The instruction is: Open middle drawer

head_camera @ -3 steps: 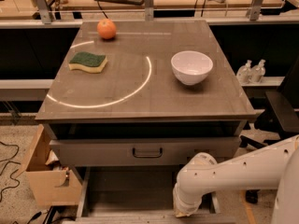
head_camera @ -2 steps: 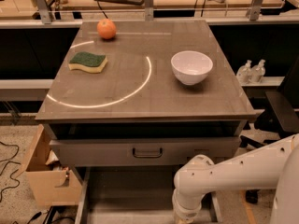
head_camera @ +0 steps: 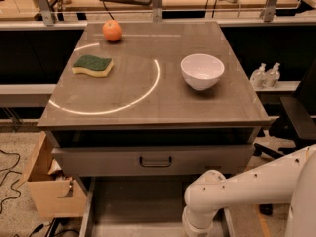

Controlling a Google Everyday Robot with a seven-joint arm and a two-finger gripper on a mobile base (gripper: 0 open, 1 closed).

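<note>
A cardboard box (head_camera: 47, 191) sits at the left. Beside it the middle drawer (head_camera: 133, 206) already stands partly out below the closed upper drawer (head_camera: 98, 161). Its dark grey metal tray is flat and smooth and runs long from left to right; its front panel lies off the near edge. To the right, the glossy white arm (head_camera: 217, 196) bends down past that edge. The gripper is out of sight there, so its grip cannot be told. The drawer probably lies just left of it, and the pull would run toward the near side.
</note>
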